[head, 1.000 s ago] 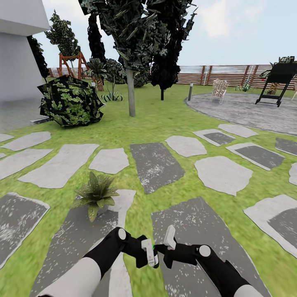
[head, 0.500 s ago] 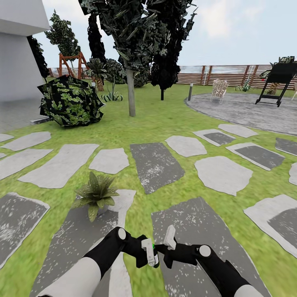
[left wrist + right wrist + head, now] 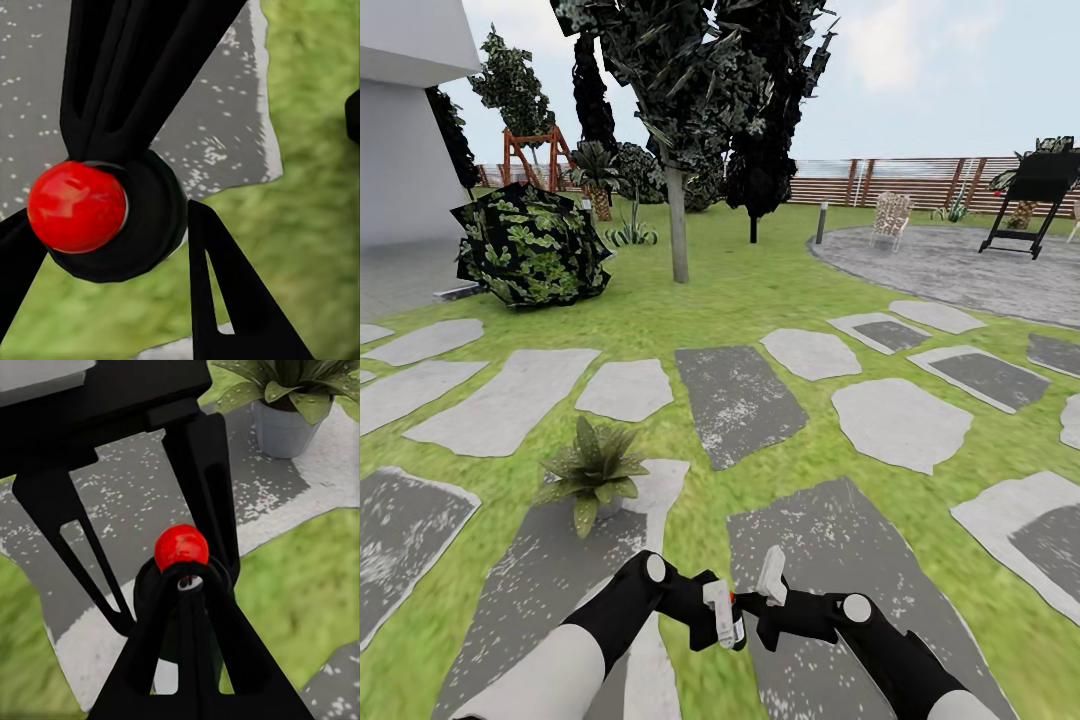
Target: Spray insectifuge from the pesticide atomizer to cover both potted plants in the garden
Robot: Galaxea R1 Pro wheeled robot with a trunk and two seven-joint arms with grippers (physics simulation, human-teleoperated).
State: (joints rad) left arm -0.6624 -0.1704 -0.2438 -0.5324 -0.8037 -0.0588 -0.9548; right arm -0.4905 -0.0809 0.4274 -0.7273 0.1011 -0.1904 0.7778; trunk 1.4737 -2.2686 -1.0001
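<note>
The pesticide atomizer (image 3: 729, 622), a slim dark bottle with a white label, is held low in front of me over the grass strip between two slabs. My left gripper (image 3: 718, 612) is shut on it. Its round top (image 3: 76, 205) glows red. My right gripper (image 3: 758, 600) is shut, and its joined fingertips (image 3: 184, 585) rest against the bottle just under the red top (image 3: 181, 546). One potted plant (image 3: 593, 466), a green rosette in a small grey pot (image 3: 287, 429), stands on a slab just ahead to the left. The other potted plant is out of view.
Grey stepping slabs (image 3: 738, 398) cross the lawn ahead. A dark leafy bush (image 3: 532, 243) and a tree trunk (image 3: 678, 225) stand further back. The round paved patio (image 3: 960, 265) with a chair and a black stand lies at the right, before the brown fence (image 3: 880, 182).
The small light on the atomizer's top has turned from green to red. Both arms and the view have stayed still.
</note>
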